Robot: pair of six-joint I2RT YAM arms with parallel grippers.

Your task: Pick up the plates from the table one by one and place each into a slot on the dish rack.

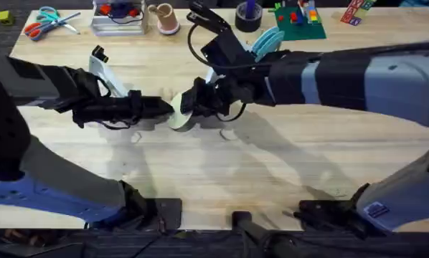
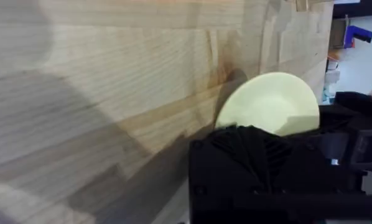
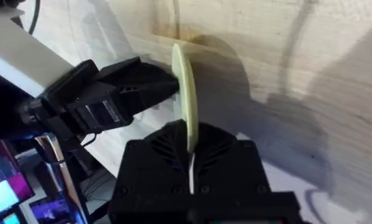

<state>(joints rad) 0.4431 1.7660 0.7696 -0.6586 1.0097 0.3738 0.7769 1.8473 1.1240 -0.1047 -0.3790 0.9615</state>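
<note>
A pale cream plate (image 1: 178, 117) stands on edge on the table (image 1: 286, 165), in the middle between both arms. My right gripper (image 1: 191, 106) is shut on its rim; in the right wrist view the plate (image 3: 186, 87) rises edge-on from between my right gripper (image 3: 190, 146) fingers. My left gripper (image 1: 164, 107) comes in from the left, shut, its tip (image 3: 166, 84) against the plate's face. From the left wrist the plate (image 2: 270, 102) shows face-on behind my left gripper (image 2: 248, 149). Light blue plates (image 1: 268, 41) stand on edge farther back; the dish rack under them is hidden by the right arm.
Along the far edge lie scissors (image 1: 46, 21), a clear box (image 1: 118, 18), a tan cup (image 1: 164, 18), a black pen cup (image 1: 248, 18) and a green block set (image 1: 300, 21). Bare wood lies in front of the grippers.
</note>
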